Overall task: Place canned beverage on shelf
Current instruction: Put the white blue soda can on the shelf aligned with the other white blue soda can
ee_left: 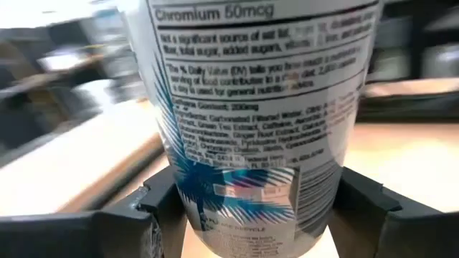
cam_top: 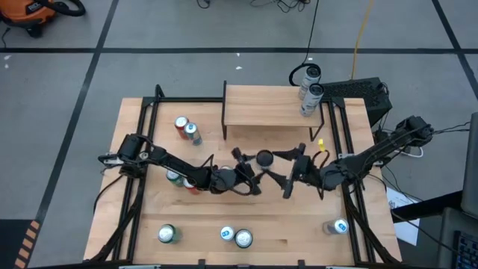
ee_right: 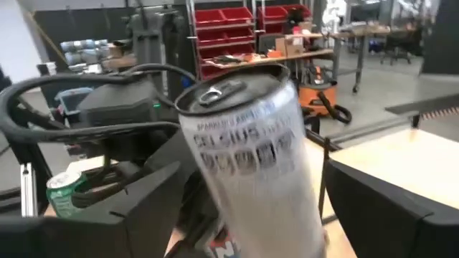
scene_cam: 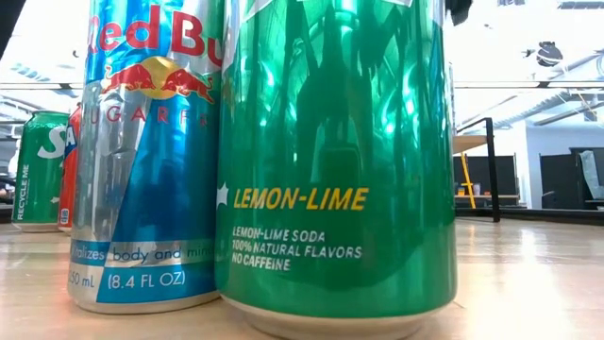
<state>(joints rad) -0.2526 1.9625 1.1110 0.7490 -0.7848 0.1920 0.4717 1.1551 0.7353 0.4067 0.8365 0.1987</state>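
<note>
White tall can [ee_left: 251, 122] mid-handoff just in front of shelf [cam_top: 269, 106]: gripped by left end effector [cam_top: 250, 179], right end effector [cam_top: 287, 183] open to take it. Could tip if mistimed.

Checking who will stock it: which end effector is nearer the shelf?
Right. The right end effector sits just in front of the shelf, below its right half. The left end effector is beside it at mid-table, slightly farther from the shelf's front edge.

Overhead camera spans the table [cam_top: 299, 232]; both wrist cameras closely share one can [ee_left: 251, 122].
</note>
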